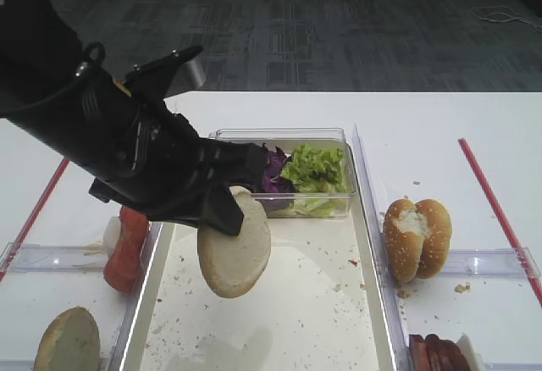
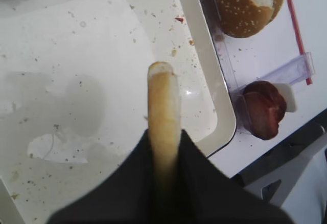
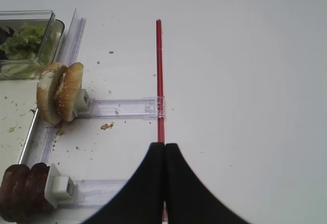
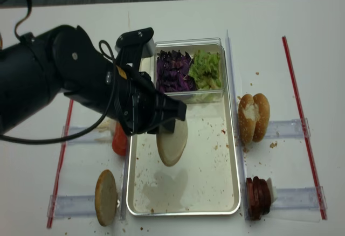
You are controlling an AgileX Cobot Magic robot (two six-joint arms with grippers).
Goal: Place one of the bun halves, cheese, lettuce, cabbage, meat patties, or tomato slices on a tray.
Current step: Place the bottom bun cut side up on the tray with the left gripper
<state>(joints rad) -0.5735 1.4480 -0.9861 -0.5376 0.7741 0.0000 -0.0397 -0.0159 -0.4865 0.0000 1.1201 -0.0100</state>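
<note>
While clamped edge-on in the left gripper (image 1: 227, 210) jaws, the pale cream round bun half (image 1: 236, 246) is suspended above the crumb-speckled cream-white rectangular tray (image 1: 366, 303) for placing.

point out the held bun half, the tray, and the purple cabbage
Pale round plain bun half (image 1: 237, 257), exterior high view, flat cut face.
Large cream-white rectangular tray (image 4: 235, 166), realsense high view, right rim.
Dark purple shredded cabbage (image 4: 171, 71), realsense high view, middle of heap.

A bulky matte-black left arm (image 4: 64, 80) carries looping black cables and a small yellow marking.
</note>
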